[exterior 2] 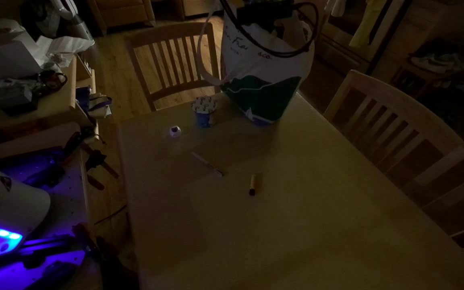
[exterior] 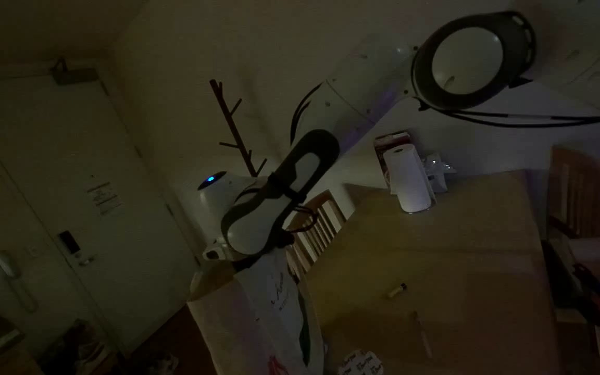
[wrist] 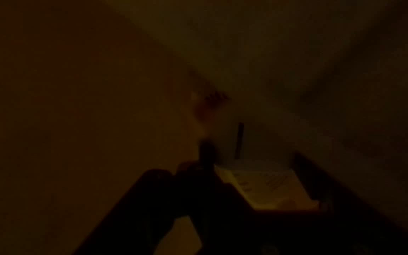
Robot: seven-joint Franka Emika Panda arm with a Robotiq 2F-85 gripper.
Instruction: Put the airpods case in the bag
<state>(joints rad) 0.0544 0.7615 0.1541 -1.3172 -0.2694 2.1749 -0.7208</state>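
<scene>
Small white object (exterior 2: 175, 131): left of the bag (exterior 2: 266, 76) in an exterior view, well apart from it; can't ID it. Blue tub with patterned top (exterior 2: 204, 112): near the bag's left side. Pen-like stick (exterior 2: 208, 164), then small yellow cylinder (exterior 2: 252, 184): both in front of the bag. Arm (exterior: 352, 104): wrist end at the bag's mouth; by the wrist view, gripper (wrist: 251, 156) is down inside the bag. Fingers (wrist: 207, 154) look spaced, pale printed thing (wrist: 278, 194) visible between them; too dark to tell if they're clamped on anything. Airpods case: can't make it out anywhere; in the bag is a guess.

My read: drop-off step. Next: if gripped, let go low in the bag, then straight up, clear of its rim.
</scene>
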